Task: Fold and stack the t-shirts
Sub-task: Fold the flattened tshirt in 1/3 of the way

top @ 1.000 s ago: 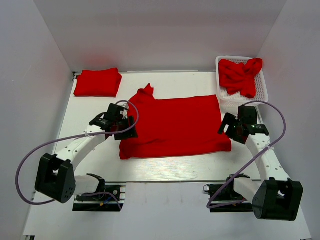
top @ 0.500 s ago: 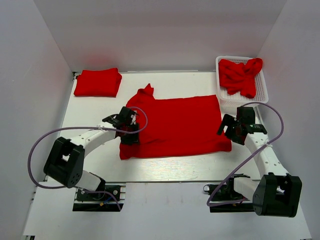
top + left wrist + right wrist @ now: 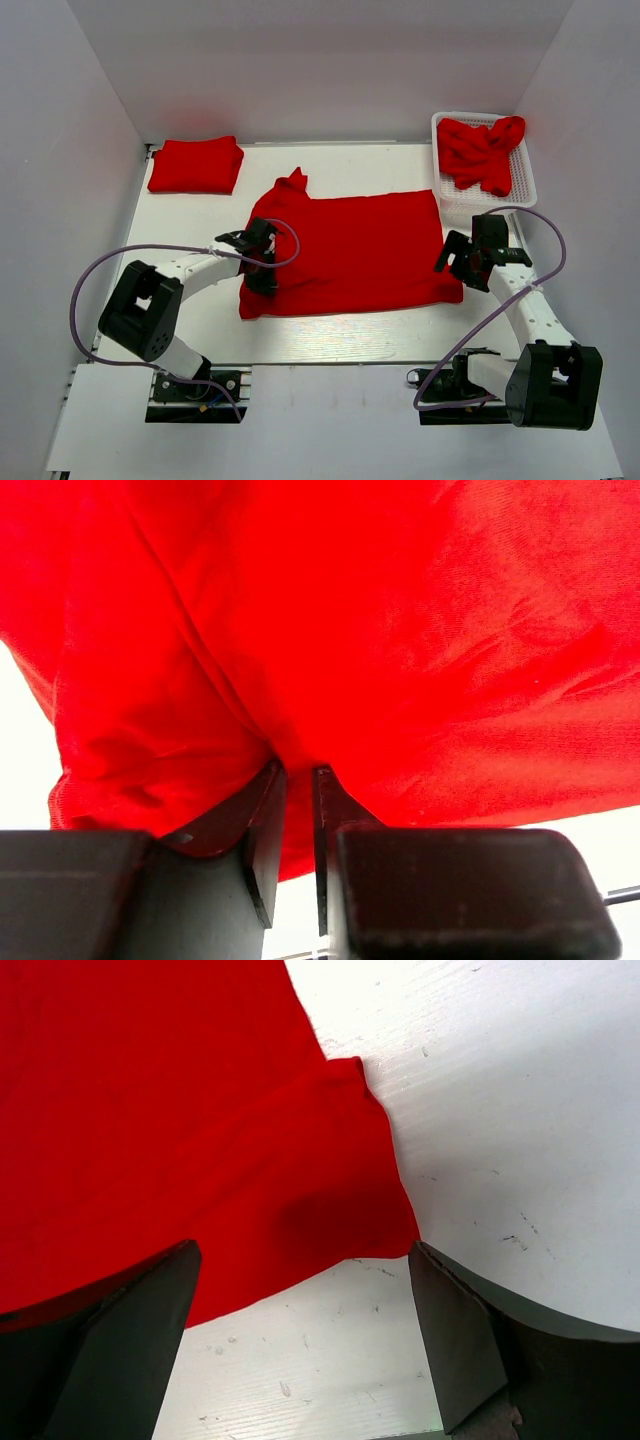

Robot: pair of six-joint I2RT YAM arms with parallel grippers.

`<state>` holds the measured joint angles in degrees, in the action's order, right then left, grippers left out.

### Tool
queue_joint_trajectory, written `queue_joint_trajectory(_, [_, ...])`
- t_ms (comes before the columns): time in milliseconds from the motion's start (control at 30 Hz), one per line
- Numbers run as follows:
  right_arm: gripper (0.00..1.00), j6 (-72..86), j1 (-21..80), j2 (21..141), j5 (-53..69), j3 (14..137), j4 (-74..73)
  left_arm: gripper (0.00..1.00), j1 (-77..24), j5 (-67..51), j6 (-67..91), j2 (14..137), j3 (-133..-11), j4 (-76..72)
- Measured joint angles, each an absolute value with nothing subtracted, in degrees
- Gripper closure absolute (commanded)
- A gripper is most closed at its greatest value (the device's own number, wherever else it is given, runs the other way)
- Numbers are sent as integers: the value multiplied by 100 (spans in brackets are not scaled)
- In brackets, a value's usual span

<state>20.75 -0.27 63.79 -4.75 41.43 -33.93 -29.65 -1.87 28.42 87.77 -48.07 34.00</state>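
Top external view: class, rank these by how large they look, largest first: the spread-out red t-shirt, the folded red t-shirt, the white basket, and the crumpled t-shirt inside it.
1. spread-out t-shirt
2. white basket
3. folded t-shirt and crumpled t-shirt: too alike to rank.

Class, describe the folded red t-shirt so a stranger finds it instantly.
On the white table, look to the far left corner. The folded red fabric t-shirt lies there, a neat rectangle, unlike the spread t-shirt mid-table and the crumpled t-shirts in the white mesh basket.
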Motion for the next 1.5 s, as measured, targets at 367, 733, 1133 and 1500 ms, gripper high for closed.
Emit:
queue_joint_trajectory(367, [10, 2075, -27, 6379, -504, 4139, -3393, 100, -3024, -60, 2849, 8755, -5089, 3424])
queue_joint_trajectory(733, [10, 2071, -27, 6379, -523, 4134, -3393, 100, -3068, -62, 2593, 8820, -5533, 3203])
queue_joint_trajectory(1133, [10, 2056, -27, 6379, -611, 4134, -3395, 100, -3098, 38, 2167, 10064, -6748, 2783])
queue_joint_trajectory(1500, [10, 2056, -27, 6396, -725, 4134, -3395, 100, -3098, 14, 1389, 10558, -7192, 2121])
